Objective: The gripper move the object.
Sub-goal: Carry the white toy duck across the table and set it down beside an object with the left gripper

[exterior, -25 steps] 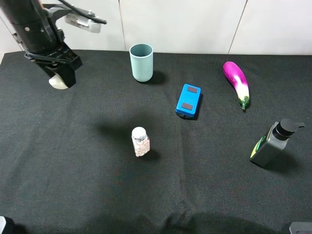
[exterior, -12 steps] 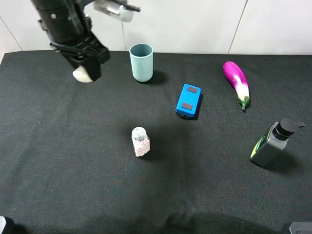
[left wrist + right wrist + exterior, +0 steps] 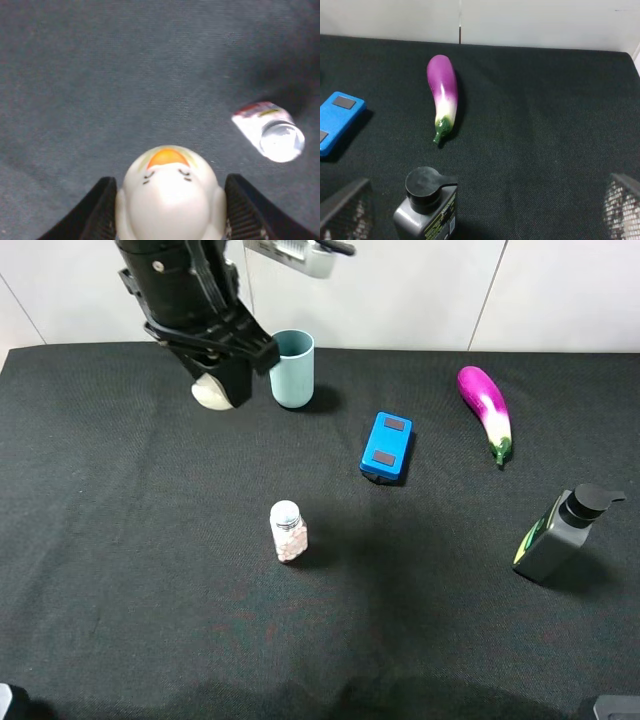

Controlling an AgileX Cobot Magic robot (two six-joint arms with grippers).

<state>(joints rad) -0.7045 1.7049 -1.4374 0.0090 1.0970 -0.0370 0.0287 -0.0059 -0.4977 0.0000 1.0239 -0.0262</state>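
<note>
My left gripper (image 3: 224, 378) is shut on the cream-white rubber duck (image 3: 210, 395) and holds it above the black cloth, just left of the teal cup (image 3: 290, 368). In the left wrist view the duck (image 3: 169, 197), with its orange beak, sits between the two black fingers (image 3: 102, 212). The pill bottle (image 3: 270, 132) lies below and ahead of it. My right gripper (image 3: 482, 205) is open and empty at the near right of the table, on the near side of the grey pump bottle (image 3: 426, 207).
A pill bottle (image 3: 288, 531) with a white cap stands mid-table. A blue box (image 3: 386, 447) lies right of the cup. A purple eggplant (image 3: 484, 408) lies at the back right. The pump bottle (image 3: 556, 535) stands at the right edge.
My left gripper has carried the duck to the right along the back of the table, from the far left corner to beside the cup. Nothing else moved.
</note>
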